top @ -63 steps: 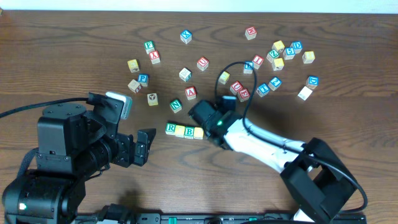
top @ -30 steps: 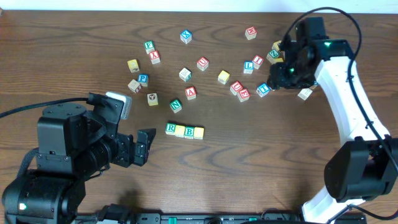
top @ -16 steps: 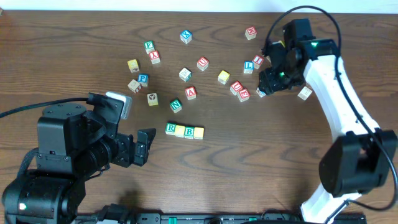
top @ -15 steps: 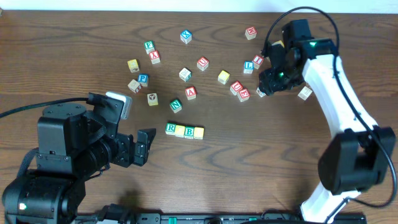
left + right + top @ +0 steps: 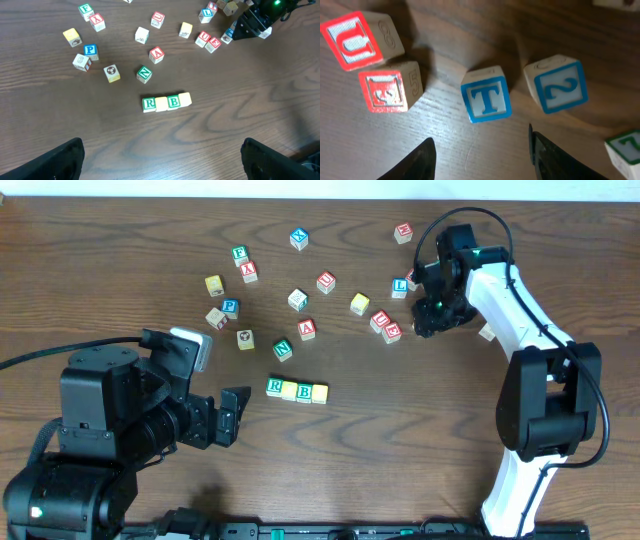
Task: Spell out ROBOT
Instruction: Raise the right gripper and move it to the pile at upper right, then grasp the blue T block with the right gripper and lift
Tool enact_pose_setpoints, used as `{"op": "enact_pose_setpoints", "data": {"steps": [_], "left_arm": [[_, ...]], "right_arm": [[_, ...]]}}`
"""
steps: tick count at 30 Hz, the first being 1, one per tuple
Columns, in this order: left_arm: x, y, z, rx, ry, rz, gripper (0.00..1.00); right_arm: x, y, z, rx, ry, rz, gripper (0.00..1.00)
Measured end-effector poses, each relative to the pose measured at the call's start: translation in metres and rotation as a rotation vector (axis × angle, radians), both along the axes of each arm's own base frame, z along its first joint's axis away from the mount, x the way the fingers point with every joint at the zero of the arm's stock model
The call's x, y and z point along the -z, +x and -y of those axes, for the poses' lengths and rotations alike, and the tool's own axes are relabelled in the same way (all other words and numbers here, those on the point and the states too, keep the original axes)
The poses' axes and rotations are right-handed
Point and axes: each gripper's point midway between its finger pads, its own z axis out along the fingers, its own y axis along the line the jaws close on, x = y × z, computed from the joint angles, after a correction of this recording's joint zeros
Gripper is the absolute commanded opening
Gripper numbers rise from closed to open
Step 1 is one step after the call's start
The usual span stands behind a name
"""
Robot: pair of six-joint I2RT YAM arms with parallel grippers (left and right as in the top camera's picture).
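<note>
The right gripper [image 5: 480, 150] hangs low over the T block [image 5: 486, 94], jaws part open, a finger off to either side and neither touching it. Only the right wrist view clearly shows the T, which sits on the table [image 5: 470, 35] between the red E block [image 5: 390, 91] and the blue 2 block [image 5: 555, 84]. From overhead the gripper covers it. The overhead and left wrist views show the row of four blocks [image 5: 297, 391], with R and B readable, well apart from the T. The left gripper [image 5: 161, 150] is released, holding nothing.
</note>
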Motion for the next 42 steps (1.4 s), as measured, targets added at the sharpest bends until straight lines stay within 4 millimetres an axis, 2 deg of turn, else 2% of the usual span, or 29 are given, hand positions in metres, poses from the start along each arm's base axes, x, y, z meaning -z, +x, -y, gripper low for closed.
{"op": "enact_pose_setpoints", "data": {"steps": [3,9,19,22,25,26,30,42], "left_arm": [[0.0,0.0,0.0,0.0,0.0,0.0,0.98],[0.0,0.0,0.0,0.0,0.0,0.0,0.98],[0.0,0.0,0.0,0.0,0.0,0.0,0.98],[0.0,0.0,0.0,0.0,0.0,0.0,0.98],[0.0,0.0,0.0,0.0,0.0,0.0,0.98],[0.0,0.0,0.0,0.0,0.0,0.0,0.98],[0.0,0.0,0.0,0.0,0.0,0.0,0.98],[0.0,0.0,0.0,0.0,0.0,0.0,0.98]], "right_arm": [[-0.001,0.008,-0.001,-0.02,0.001,0.035,0.52],[0.003,0.014,-0.007,-0.057,-0.009,0.055,0.52],[0.027,0.012,-0.011,-0.074,-0.016,0.015,0.52],[0.027,0.014,-0.011,-0.074,-0.016,0.021,0.52],[0.027,0.016,-0.012,-0.074,-0.015,0.029,0.42],[0.027,0.016,-0.012,-0.077,-0.016,0.032,0.42],[0.026,0.018,-0.012,-0.081,-0.016,0.04,0.45],[0.027,0.019,-0.009,-0.079,-0.031,0.044,0.44]]}}
